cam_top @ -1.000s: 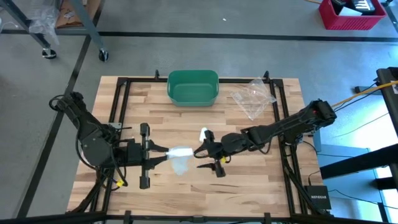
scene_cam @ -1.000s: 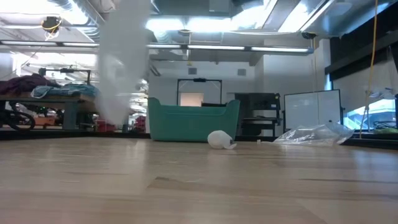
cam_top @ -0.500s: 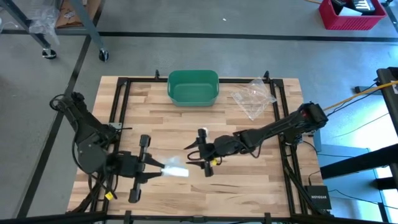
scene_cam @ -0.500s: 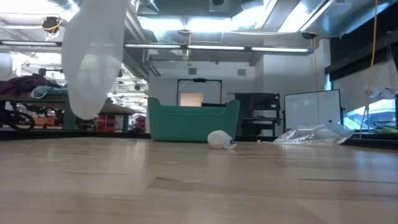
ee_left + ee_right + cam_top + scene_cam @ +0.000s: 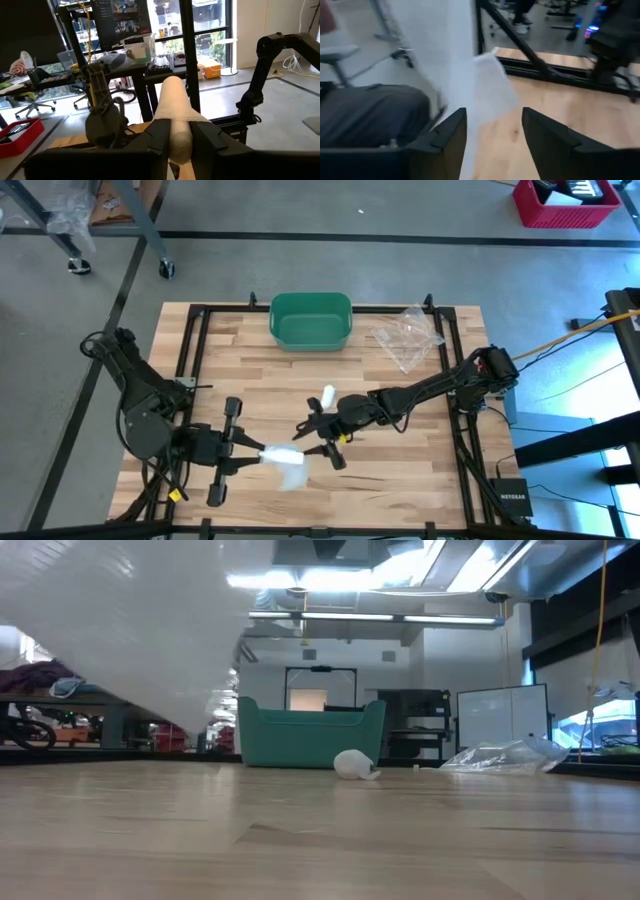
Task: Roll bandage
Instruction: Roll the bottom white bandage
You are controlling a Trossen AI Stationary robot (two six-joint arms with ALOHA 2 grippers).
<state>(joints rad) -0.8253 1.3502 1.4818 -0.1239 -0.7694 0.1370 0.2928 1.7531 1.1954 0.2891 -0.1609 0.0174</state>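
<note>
In the lower centre of the high view, the white, soft-looking fabric bandage roll was clamped between the fingers of the left gripper, above the pale butcher-block wooden table. The left wrist view showed the roll as a smooth cylinder, its long axis running straight out between the two dark fingers, toward the right arm. A loose tail of thin, slightly translucent gauze hung from its far end. The right gripper sat just to the right of that end, jaws parted with nothing between them; its own view showed the gauze tail drifting just ahead of its fingers. The free end therefore lay nearest the right arm. Toward the upper middle stood a green plastic bin, with a crumpled clear plastic bag beside it.
</note>
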